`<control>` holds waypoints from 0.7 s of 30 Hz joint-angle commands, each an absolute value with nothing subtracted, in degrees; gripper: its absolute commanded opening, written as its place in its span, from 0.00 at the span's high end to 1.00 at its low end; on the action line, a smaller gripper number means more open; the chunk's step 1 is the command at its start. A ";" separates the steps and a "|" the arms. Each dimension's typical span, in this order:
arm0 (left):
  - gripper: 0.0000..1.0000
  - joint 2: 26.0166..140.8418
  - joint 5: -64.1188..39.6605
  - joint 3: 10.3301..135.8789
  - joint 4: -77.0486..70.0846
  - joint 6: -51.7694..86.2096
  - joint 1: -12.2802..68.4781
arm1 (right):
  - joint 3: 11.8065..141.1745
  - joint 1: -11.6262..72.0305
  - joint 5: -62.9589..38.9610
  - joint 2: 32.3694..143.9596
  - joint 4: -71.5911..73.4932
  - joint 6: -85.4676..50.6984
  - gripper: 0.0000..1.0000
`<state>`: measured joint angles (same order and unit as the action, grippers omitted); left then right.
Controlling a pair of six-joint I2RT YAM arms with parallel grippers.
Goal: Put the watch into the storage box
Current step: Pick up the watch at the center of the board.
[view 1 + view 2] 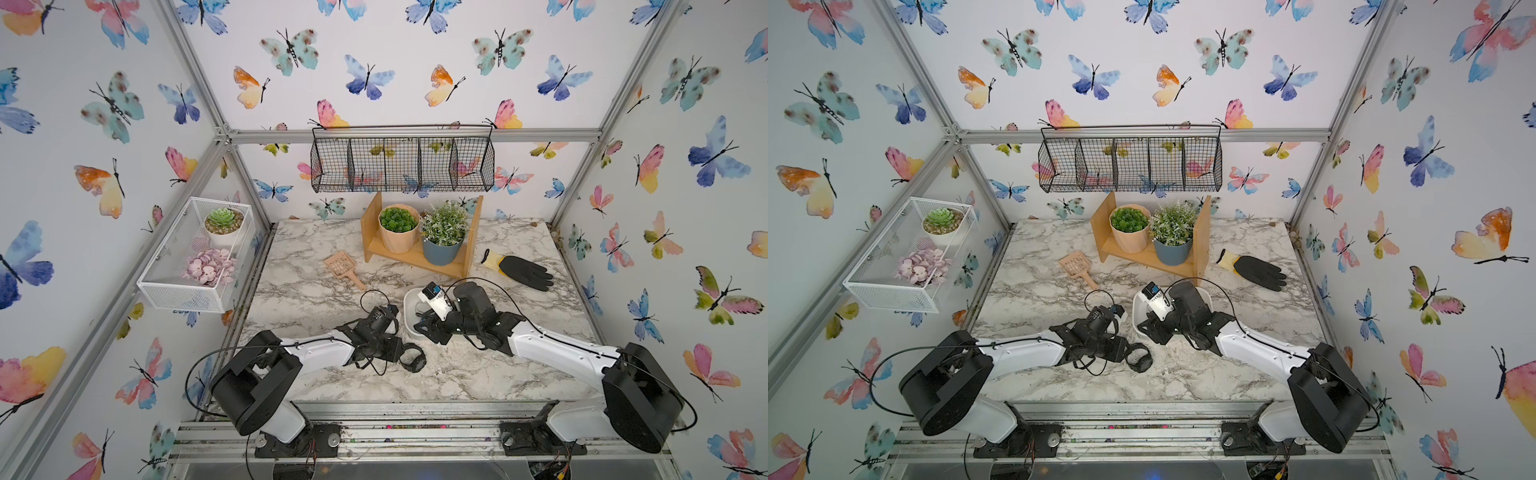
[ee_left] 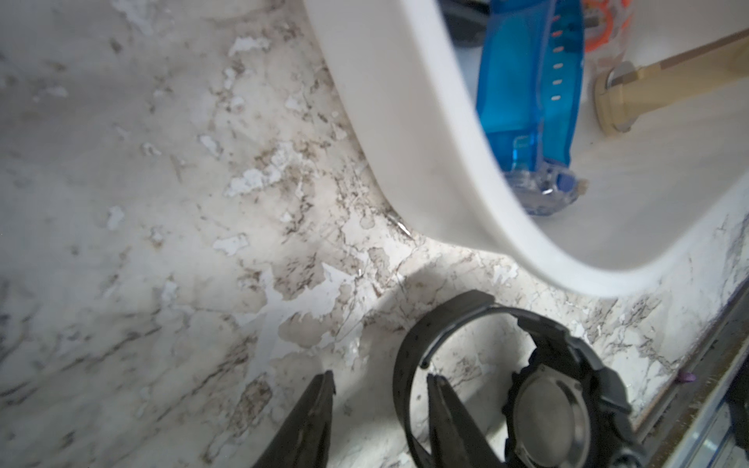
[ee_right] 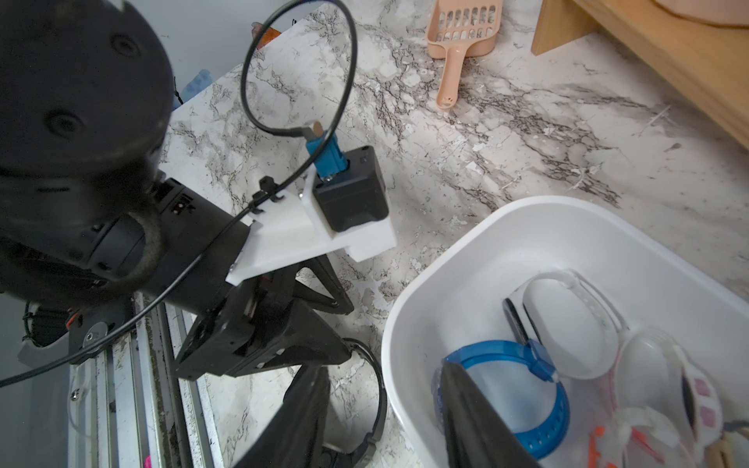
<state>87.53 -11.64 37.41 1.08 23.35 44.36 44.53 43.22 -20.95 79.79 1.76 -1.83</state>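
While the black wristwatch (image 2: 547, 405) is lying on its side on the marble tabletop (image 2: 162, 202), its strap closed into a loop, it is sitting outside the white storage box (image 2: 405, 121), near the box's rounded corner and apart from it.

I am holding my left gripper (image 2: 380, 377) low at the strap. Its jaws are standing apart. One finger is reaching inside the loop, just beside the band. The other is waiting outside the loop, clear of the band. Nothing is being clamped.

I am holding my right gripper (image 3: 384, 368) across the box rim, jaws likewise parted and carrying nothing. One finger is hanging outside over the tabletop, and the other is hanging inside, above a translucent blue watch (image 3: 506, 389). Whether either finger is touching the wall, I cannot tell.

A white-strapped watch (image 3: 567, 320) is resting just beside the blue one inside the box. Further pale items are lying at the frame's edge, too cropped to identify.
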 commanded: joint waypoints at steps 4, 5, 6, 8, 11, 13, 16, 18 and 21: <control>0.71 89.30 -11.78 38.19 1.51 22.66 45.17 | 46.05 43.68 -20.14 80.24 1.41 -0.88 0.49; 0.71 89.21 -11.86 38.29 1.51 22.68 45.18 | 46.21 43.68 -20.17 80.30 1.33 -0.80 0.49; 0.73 89.29 -11.95 38.45 1.58 22.68 45.12 | 46.30 43.68 -20.13 80.33 1.28 -0.79 0.49; 0.79 89.30 -11.89 38.59 1.86 22.42 45.13 | 46.40 43.68 -20.13 80.33 1.24 -0.73 0.49; 0.94 89.21 -11.20 38.77 2.45 22.41 45.17 | 46.66 43.68 -20.19 80.38 1.22 -0.70 0.49; 0.99 88.97 -10.33 38.84 2.81 22.40 45.16 | 46.83 43.77 -20.75 80.50 1.15 -0.48 0.49; 1.00 87.10 -9.39 38.13 2.28 22.93 45.11 | 46.93 43.97 -22.70 80.60 1.34 0.06 0.49; 1.00 84.19 -9.32 37.00 1.14 22.94 45.12 | 46.56 44.36 -24.52 79.68 2.05 0.65 0.49; 1.00 78.97 -8.88 35.29 0.10 22.25 45.09 | 44.56 44.48 -27.17 76.85 5.54 0.45 0.49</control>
<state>84.49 -10.79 36.51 1.08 23.03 45.01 45.34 43.99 -23.16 79.55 2.42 -0.34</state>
